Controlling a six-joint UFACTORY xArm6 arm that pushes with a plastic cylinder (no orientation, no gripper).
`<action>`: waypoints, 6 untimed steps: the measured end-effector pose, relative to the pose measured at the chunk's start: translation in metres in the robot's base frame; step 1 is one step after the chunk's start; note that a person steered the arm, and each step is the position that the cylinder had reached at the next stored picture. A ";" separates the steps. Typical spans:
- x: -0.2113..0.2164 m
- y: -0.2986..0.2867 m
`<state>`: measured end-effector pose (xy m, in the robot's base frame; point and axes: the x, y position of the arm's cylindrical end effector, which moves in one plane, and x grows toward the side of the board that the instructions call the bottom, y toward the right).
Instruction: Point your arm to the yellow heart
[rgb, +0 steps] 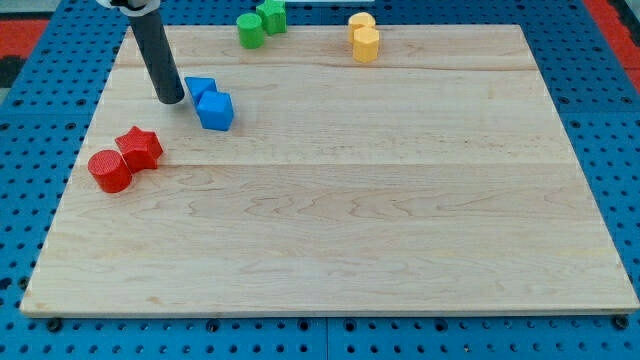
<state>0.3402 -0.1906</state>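
Note:
Two yellow blocks stand at the view's top, right of centre: one at the back (361, 23) and one in front (366, 45), touching each other; which of them is the heart I cannot make out. My tip (171, 100) rests on the board at the view's upper left, just left of two touching blue blocks (214, 108). The tip is far to the left of the yellow blocks.
A green cylinder (250, 30) and a green star-like block (271, 14) sit at the top centre. A red star (140, 147) and a red cylinder (110, 170) sit at the left edge. The wooden board (340, 220) lies on a blue pegboard.

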 end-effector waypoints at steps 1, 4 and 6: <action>0.030 0.013; 0.049 0.261; -0.144 0.324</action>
